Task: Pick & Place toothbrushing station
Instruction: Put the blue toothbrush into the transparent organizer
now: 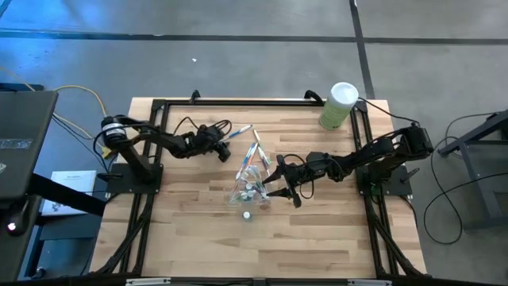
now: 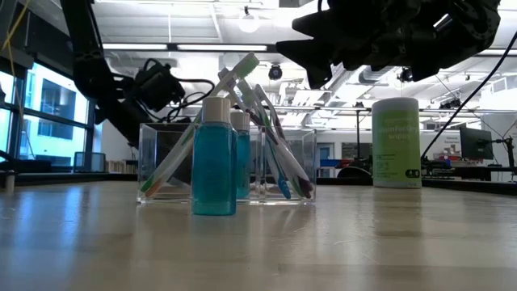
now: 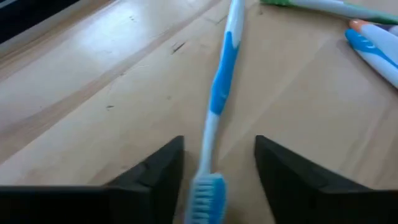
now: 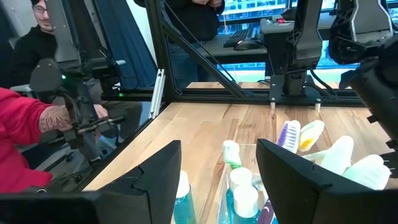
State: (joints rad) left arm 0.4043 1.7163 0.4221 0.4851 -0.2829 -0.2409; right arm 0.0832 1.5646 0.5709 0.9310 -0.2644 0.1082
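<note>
In clear holder [image 2: 170, 162]: pastel toothbrushes [image 2: 266, 129], leaning; blue bottles [image 2: 214, 158] in front.

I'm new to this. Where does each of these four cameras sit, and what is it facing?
High view: overhead, looking straight down; both arms, clear holder.
Low view: table height, looking across; blue bottles, green canister, arms above.
Left wrist view: on the left arm, facing the tabletop; left gripper astride a blue-and-white toothbrush.
Right wrist view: on the right arm, facing the room; right gripper open over the holder; people behind.
Shared: high and low views both show the canister.
</note>
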